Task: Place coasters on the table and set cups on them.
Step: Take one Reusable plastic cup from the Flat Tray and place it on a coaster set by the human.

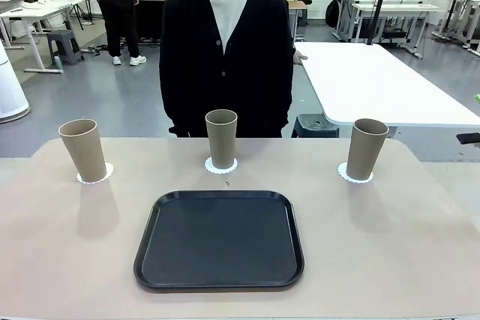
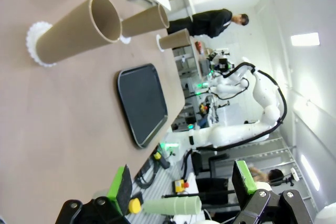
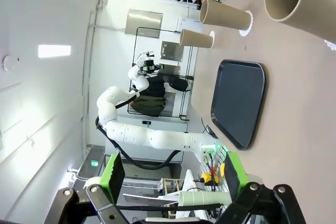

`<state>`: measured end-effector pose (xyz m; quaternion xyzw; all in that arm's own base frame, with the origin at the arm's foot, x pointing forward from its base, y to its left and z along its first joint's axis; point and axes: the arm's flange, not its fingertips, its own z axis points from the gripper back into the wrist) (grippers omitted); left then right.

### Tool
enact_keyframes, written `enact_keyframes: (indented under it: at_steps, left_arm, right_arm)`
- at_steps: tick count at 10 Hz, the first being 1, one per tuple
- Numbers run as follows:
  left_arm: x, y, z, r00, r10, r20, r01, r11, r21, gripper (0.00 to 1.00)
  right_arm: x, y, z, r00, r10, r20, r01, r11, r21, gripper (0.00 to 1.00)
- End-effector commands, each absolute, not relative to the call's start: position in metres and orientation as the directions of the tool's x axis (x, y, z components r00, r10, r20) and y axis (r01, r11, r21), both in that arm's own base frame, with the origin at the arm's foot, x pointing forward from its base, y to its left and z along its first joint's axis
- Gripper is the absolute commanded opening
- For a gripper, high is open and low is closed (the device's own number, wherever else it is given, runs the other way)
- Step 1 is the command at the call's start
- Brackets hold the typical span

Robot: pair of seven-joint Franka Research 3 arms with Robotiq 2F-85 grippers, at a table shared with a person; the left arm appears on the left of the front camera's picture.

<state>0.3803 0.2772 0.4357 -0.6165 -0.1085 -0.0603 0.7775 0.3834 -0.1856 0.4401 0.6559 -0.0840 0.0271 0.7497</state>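
A: What sort of premises?

B: A robotics lab. Grey floor (image 1: 97, 103), open hall, rows of white tables (image 1: 375, 80) and a stool (image 1: 64, 46).

A: Evidence?

B: A white robot arm (image 3: 152, 137) on its mount beside the beige surface (image 1: 75, 245), with green status lights. A person in a black cardigan (image 1: 225, 58) stands at the far edge.

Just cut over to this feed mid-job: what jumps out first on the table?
Three taupe cups stand upright in a row along the table's far side, left, middle and right, each on its own white coaster. In front of the middle cup lies an empty black tray. A person in a black cardigan stands right behind the middle cup.
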Motion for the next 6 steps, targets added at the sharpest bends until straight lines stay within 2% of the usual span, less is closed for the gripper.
enact_keyframes:
  at_steps: [1,6]
  left_arm:
    - [0.3795,0.2769,0.4398,0.969,0.043,0.242,0.226,0.228,-0.947,1.00]
    - [0.3795,0.2769,0.4398,0.969,0.043,0.242,0.226,0.228,-0.947,1.00]
  right_arm:
    - [0.3824,-0.1857,0.4400,0.981,-0.083,0.177,-0.166,0.128,0.978,1.00]
    - [0.3824,-0.1857,0.4400,0.981,-0.083,0.177,-0.166,0.128,0.978,1.00]
